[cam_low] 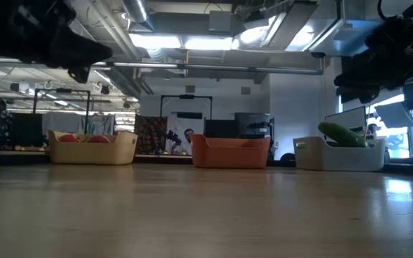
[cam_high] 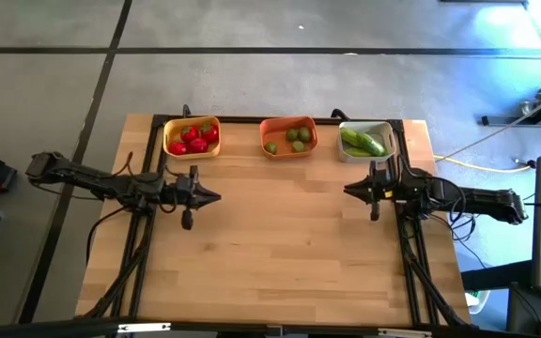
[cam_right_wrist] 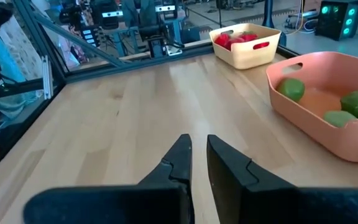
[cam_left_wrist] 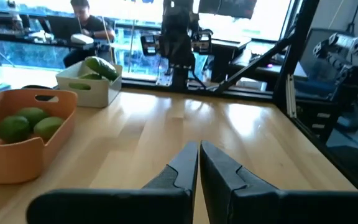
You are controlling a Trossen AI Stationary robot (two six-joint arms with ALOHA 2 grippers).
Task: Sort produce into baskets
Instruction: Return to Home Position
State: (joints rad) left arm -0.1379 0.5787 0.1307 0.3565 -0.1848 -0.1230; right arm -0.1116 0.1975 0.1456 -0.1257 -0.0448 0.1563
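Three baskets stand in a row along the table's far edge. The yellow basket (cam_high: 192,137) holds several red tomato pieces (cam_high: 195,139). The orange basket (cam_high: 288,137) holds four limes (cam_high: 299,136). The white basket (cam_high: 365,141) holds green cucumber pieces (cam_high: 363,142). My left gripper (cam_high: 217,196) hovers over the table's left middle, pointing right, shut and empty (cam_left_wrist: 199,146). My right gripper (cam_high: 347,191) hovers near the white basket, pointing left, shut and empty (cam_right_wrist: 199,140).
The bare wooden table top (cam_high: 280,244) stretches between and in front of the two grippers. A black frame rail (cam_high: 280,120) runs behind the baskets. A person sits beyond the table in the left wrist view (cam_left_wrist: 86,18).
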